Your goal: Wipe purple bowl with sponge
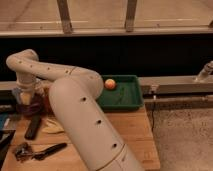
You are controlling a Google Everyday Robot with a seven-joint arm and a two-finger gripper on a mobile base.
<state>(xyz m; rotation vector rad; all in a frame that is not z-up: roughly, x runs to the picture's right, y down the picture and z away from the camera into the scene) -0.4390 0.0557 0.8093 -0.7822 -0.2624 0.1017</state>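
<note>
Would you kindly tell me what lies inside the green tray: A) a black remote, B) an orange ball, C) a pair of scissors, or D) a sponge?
B: an orange ball sits in the back left corner of the green tray, while the claw hangs over the purple bowl at the far left.

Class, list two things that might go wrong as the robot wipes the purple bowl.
1. The gripper is over the purple bowl near the table's back-left corner; a hard wipe may slide or tip the bowl.
2. The bowl could also be pushed onto the black bar lying just in front.
</note>
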